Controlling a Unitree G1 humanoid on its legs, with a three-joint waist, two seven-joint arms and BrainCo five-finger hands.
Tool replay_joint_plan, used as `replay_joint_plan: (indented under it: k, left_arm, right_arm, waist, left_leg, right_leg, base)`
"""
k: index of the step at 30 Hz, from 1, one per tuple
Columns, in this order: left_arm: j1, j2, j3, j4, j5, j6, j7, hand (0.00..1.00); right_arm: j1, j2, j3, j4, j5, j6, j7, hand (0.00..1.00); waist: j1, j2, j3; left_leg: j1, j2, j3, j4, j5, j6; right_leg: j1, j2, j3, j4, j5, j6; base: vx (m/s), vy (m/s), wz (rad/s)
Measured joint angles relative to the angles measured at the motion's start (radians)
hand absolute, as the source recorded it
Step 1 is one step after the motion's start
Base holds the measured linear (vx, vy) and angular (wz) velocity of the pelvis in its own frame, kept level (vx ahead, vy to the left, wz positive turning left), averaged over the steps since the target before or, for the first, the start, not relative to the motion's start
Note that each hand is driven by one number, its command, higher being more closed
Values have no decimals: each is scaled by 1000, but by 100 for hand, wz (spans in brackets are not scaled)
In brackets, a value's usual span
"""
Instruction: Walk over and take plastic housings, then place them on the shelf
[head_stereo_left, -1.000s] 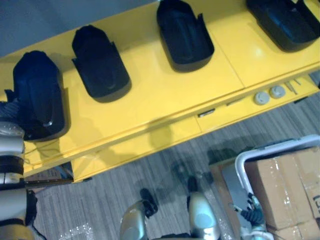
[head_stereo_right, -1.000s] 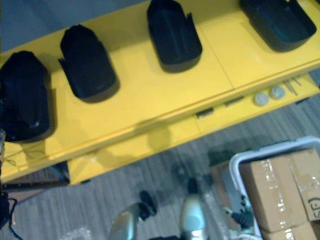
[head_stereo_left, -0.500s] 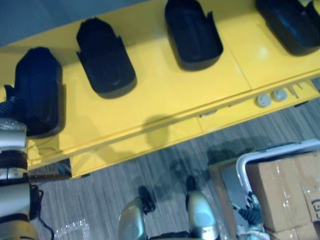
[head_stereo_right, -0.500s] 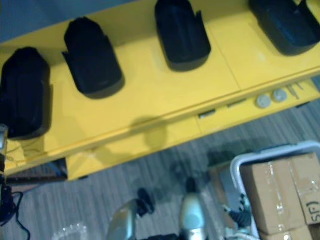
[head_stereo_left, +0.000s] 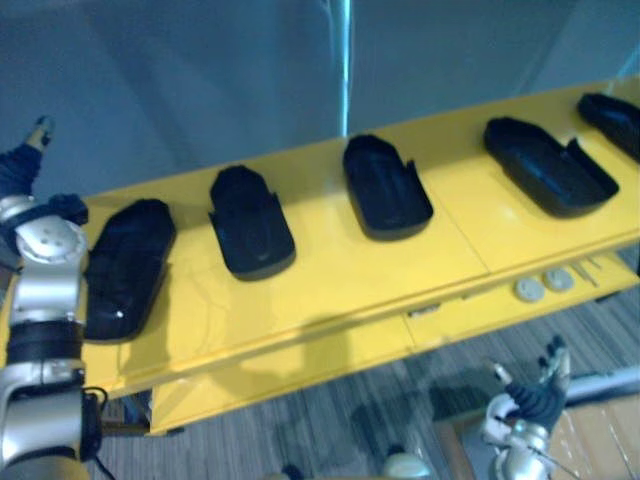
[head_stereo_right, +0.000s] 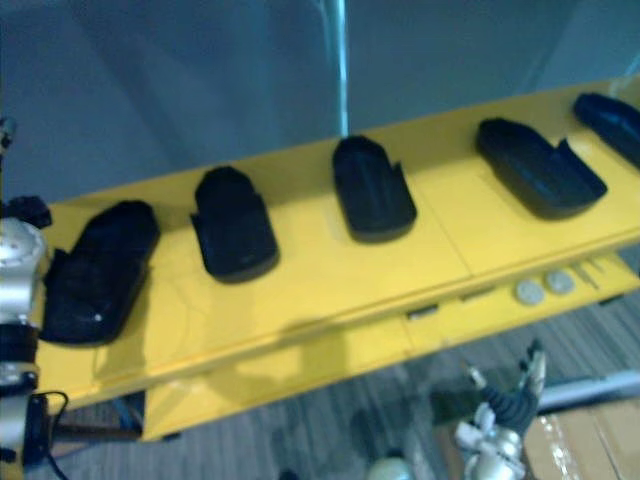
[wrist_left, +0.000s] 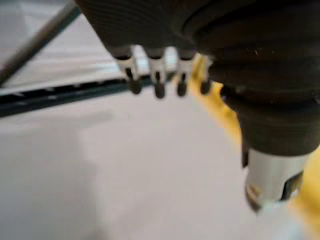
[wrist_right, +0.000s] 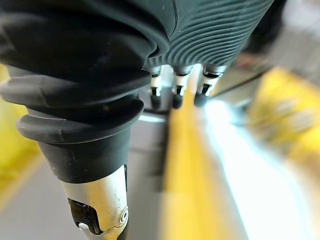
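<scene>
left hand (wrist_left: 159, 70) seen from v close, dark ribbed cover across the top & bulging down one side. silver fingers (wrist_left: 134, 75) w/ dark tips stick out in a row, straight, nothing between them. thumb (wrist_left: 272, 175) sits apart from them, silver under the cover's lip. past the fingertips a blurred yellow strip (wrist_left: 220, 107) runs off behind the thumb. rest is a pale grey surface (wrist_left: 125, 175), w/ a dark rail (wrist_left: 60, 95) across it & a grey bar (wrist_left: 35, 42) slanting above that.

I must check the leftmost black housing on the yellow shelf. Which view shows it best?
The right eye view: the leftmost housing shows nearly whole. In the left eye view the left arm hides its edge. Wrist views give blurred yellow.
</scene>
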Motion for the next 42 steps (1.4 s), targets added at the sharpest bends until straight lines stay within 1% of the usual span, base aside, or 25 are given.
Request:
replay_joint_plan:
  k: [1,2,3,4,5,7,8,9,14,17,19,20,21,23,24,25,26,28,30,31,33,35,37,40,42]
  left_arm:
    - [33,-25,16,-52,4,-15,-1,0]
    - [99,-77,50,-138,9,-52,-7,0]
    - [160,-122,81,-194,7,-81,-15,0]
    - [197,-142,115,-224,6,-103,-30,0]
    - [268,-206,156,-265,-8,-139,-44,0]
    - [342,-271,155,-298,-43,-163,-65,0]
    - [399,-317,156,-320,-48,-181,-80,0]
    - [620,-608,116,-548,-72,-307,-185,0]
    - [619,-609,111,-548,-72,-307,-184,0]
    - [617,-610,70,-548,-71,-307,-177,0]
    - [591,-611,25,-548,-70,-306,-162,0]
    - [574,-612,-5,-548,-68,-306,-146,0]
    - [553,-614,-30,-545,-57,-305,-125,0]
    - [525,-616,-65,-542,-20,-304,-76,0]
    - [511,-616,-86,-532,10,-299,-26,0]
    - [510,-617,-91,-526,27,-294,0,0]
    - [499,-620,-92,-514,63,-278,53,0]
    - [506,-623,-86,-510,105,-248,141,0]
    - [541,-629,-55,-508,148,-212,250,0]
    - [554,-635,-37,-506,165,-202,277,0]
    - [601,-655,41,-502,187,-195,382,0]
    - [622,-655,89,-499,224,-196,444,0]
    - [651,-665,155,-498,303,-197,532,0]
    - [672,-674,209,-456,332,-194,598,0]
    - [681,-674,264,-333,308,-167,594,0]
  right_arm:
    - [-3,0,-9,-23,3,-3,14,0]
    - [-24,-6,-26,-54,23,-5,58,0]
    - [-44,-16,-26,-77,40,-5,90,0]
    - [-62,-14,-19,-100,57,-2,120,0]
    - [-98,-26,-21,-129,79,16,179,0]
    - [-119,-43,-22,-136,115,40,217,0]
    - [-137,-55,-23,-136,140,57,236,0]
    - [-153,6,23,-183,143,183,224,0]
    - [-153,8,23,-183,144,183,224,0]
    - [-169,13,18,-186,152,182,219,0]
    - [-200,15,5,-214,176,182,200,0]
    - [-226,19,-9,-232,177,181,182,0]
    - [-249,25,-26,-248,183,181,170,0]
    - [-264,37,-49,-274,207,169,157,0]
    - [-260,46,-64,-297,227,156,157,0]
    - [-258,49,-67,-307,236,149,157,0]
    - [-253,53,-69,-323,236,139,156,0]
    - [-246,55,-64,-343,232,131,156,0]
    - [-245,56,-62,-355,211,118,144,0]
    - [-243,56,-61,-360,202,118,136,0]
    - [-214,56,-62,-376,162,116,95,0]
    - [-200,56,-63,-375,159,116,77,0]
    - [-191,56,-64,-373,155,116,73,0]
    - [-201,54,-64,-368,156,115,81,0]
    - [-221,45,-62,-354,158,115,102,0]
  waist:
    - [7,1,-2]
    - [9,7,-2]
    - [22,10,-21]
    - [48,-19,-42]
    - [56,-44,-64]
    - [56,-37,-70]
    - [66,-27,-73]
    - [109,-40,-53]
    - [108,-42,-45]
    - [107,-42,-4]
    - [104,-39,52]
    - [99,-39,92]
    - [83,-44,135]
    - [68,-47,193]
    - [57,-45,209]
    - [56,-43,214]
    - [52,-39,221]
    - [55,-38,222]
    - [66,-37,222]
    - [68,-37,221]
    - [82,-32,218]
    - [91,-32,215]
    - [107,-25,188]
    - [115,-14,147]
    - [116,-7,119]
  left_leg:
    - [4,3,-9,-7,12,4]
    - [20,17,-35,-17,33,26]
    - [17,29,-59,-20,35,28]
    - [17,19,-57,-20,34,27]
    - [18,13,-85,-14,17,0]
    - [21,25,-88,-13,18,-5]
    - [21,28,-88,-14,18,-5]
    - [18,4,-105,-34,-3,-40]
    - [17,4,-104,-33,-3,-40]
    - [-22,7,-97,-8,-5,-37]
    - [-68,8,-93,28,-8,-30]
    - [-97,9,-84,58,-14,-22]
    - [-119,7,-84,91,-24,-9]
    - [-142,7,-79,145,-47,-1]
    - [-174,6,-79,180,-59,8]
    - [-184,5,-77,190,-63,10]
    - [-191,2,-76,198,-66,13]
    - [-190,-3,-78,195,-67,13]
    - [-190,-8,-89,188,-65,12]
    - [-188,-11,-91,184,-64,12]
    - [-162,-26,-110,144,-50,10]
    - [-142,-31,-123,121,-35,8]
    - [-136,-34,-148,98,-21,5]
    - [-117,-34,-159,76,-17,3]
    - [-84,-34,-161,55,-17,3]
  right_leg:
    - [-1,1,-15,23,-1,-1]
    - [-43,1,-37,124,-49,-21]
    - [-52,16,-48,70,-103,-31]
    - [-38,20,-49,-73,-59,-29]
    - [-14,18,-86,-144,53,-25]
    - [3,28,-114,-146,51,-32]
    - [10,33,-125,-152,49,-33]
    - [17,19,-144,-162,69,-18]
    - [12,19,-141,-162,69,-18]
    - [-37,14,-124,-125,66,-23]
    - [-96,3,-107,-74,60,-29]
    - [-136,-5,-92,-36,55,-31]
    - [-163,-17,-82,6,42,-27]
    - [-200,-31,-62,70,24,-27]
    - [-230,-40,-50,99,17,-24]
    - [-241,-44,-44,109,16,-22]
    - [-248,-49,-41,116,15,-21]
    - [-246,-54,-41,119,13,-20]
    - [-244,-60,-46,132,1,-18]
    - [-243,-62,-49,137,-5,-16]
    - [-223,-72,-69,142,-18,-13]
    - [-209,-74,-80,142,-26,-14]
    - [-196,-74,-96,138,-33,-15]
    - [-171,-67,-99,120,-33,-16]
    - [-138,-63,-99,100,-33,-16]
  base:
    - [122,-59,67]
    - [107,-111,68]
    - [130,-178,60]
    - [113,-234,67]
    - [113,-194,61]
    - [91,-110,54]
    - [51,-54,20]
    - [16,-37,7]
    - [0,0,0]
    - [-40,14,-11]
    - [-105,39,-15]
    - [-156,58,-16]
    - [-158,60,-15]
    - [-146,67,-13]
    - [-137,70,-13]
    - [-111,64,-4]
    - [-83,57,-3]
    - [-57,29,4]
    - [-35,-14,12]
    - [-14,-21,17]
    - [41,-27,27]
    - [73,-36,29]
    - [105,-36,32]
    - [84,-22,15]
    - [67,1,4]
